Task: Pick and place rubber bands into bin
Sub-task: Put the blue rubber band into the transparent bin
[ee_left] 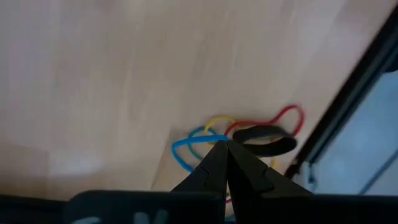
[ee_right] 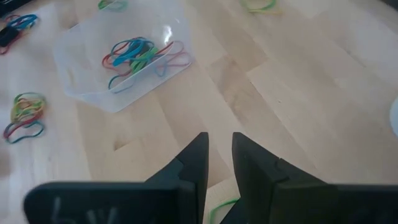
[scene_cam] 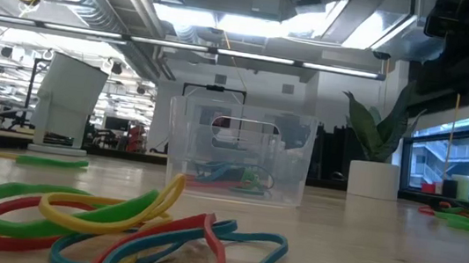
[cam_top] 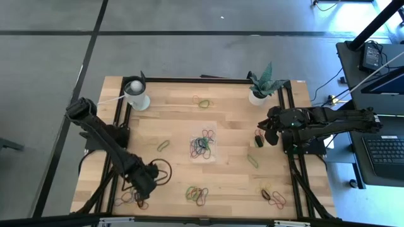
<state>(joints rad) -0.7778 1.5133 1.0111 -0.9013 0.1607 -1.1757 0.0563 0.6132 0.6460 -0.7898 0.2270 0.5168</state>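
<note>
Left gripper (cam_top: 144, 189) is over the near-left corner of the table, fingers (ee_left: 214, 163) pinched fully together with the tips still well above a little heap of rubber bands (ee_left: 239, 138), blue, yellow, red and a dark one. Can't tell from the wrist view whether a band is actually caught between the tips or they're just hanging over the pile. A dark cable loops out from that arm's wrist.

Right gripper (cam_top: 260, 136) hangs over the right side of the table, between the bin and the right rail. Its fingers (ee_right: 198, 163) stand a narrow gap apart and nothing shows between them, just bare wood underneath, with a green band (ee_right: 219, 210) peeking out near the tips.

The bin (cam_top: 203, 144) sits about mid-table, clear plastic, already with a tangle of blue, green and red bands inside (ee_right: 138, 55). More bands are scattered around: a bunch at the near edge (cam_top: 197, 195), some at the near-right corner (cam_top: 274, 197), a green one (cam_top: 252, 160) right of the bin, another (cam_top: 163, 145) left of it, and a few toward the far side (cam_top: 202, 101).

The table (cam_top: 170, 123) is light wood planks in a black frame. There's a white cup (cam_top: 137, 94) at the far left and a potted plant (cam_top: 259, 85) at the far right. Grey floor around it, a desk with a laptop (cam_top: 385, 154) off to the right, and from table height an open workspace with ceiling strip lights (scene_cam: 256, 23).
</note>
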